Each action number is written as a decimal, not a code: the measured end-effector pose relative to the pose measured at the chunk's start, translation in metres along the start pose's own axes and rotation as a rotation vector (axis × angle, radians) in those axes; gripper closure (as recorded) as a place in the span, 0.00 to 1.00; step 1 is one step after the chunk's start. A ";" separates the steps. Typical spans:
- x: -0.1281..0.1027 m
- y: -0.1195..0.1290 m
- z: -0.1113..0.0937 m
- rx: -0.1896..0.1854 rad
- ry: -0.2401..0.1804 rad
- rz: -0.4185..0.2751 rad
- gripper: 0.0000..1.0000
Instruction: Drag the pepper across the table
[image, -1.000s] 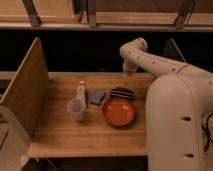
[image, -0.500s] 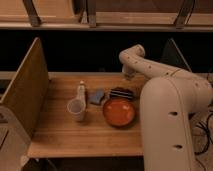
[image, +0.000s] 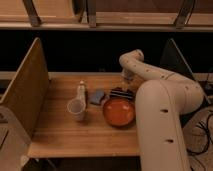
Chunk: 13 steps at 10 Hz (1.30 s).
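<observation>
Largest in view: white robot arm (image: 160, 115), smooth rounded plastic shell, thick tube-like link filling the right foreground, thinner elbow curving back and down to the far edge of the table.

Next, the table (image: 60, 135): rectangular top of light-wood planks with faint lengthwise grain, matte. Flat upright wooden panel (image: 25, 90) closing its left short side; darker upright panel (image: 172, 60) at the right, partly behind the arm.

Then a round orange bowl (image: 119, 111), shallow and glossy, right of centre, touching or just beside the arm's big link. Pale translucent cup (image: 76, 108), tapered, upright, left of the bowl. Slim white bottle (image: 81, 91) standing just behind the cup. Small blue-grey flat pad (image: 97, 96) beside the bottle. Dark flat packet (image: 121, 93) behind the bowl.

Smallest: gripper (image: 127, 79), pointing down over the table's far side, just behind the dark packet, jaws spread wide with nothing seen between them.

Pepper: not distinguishable anywhere on the tabletop.

Compared with a second ago: big foreground link swung leftward, now covering more of the table's right end; gripper slightly lower; bowl, cup, bottle, pad and packet unmoved.
</observation>
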 end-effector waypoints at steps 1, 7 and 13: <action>0.002 -0.004 0.006 0.001 0.006 -0.001 0.35; -0.002 -0.016 0.036 -0.018 -0.008 -0.010 0.35; -0.012 0.003 0.037 -0.086 -0.047 0.005 0.54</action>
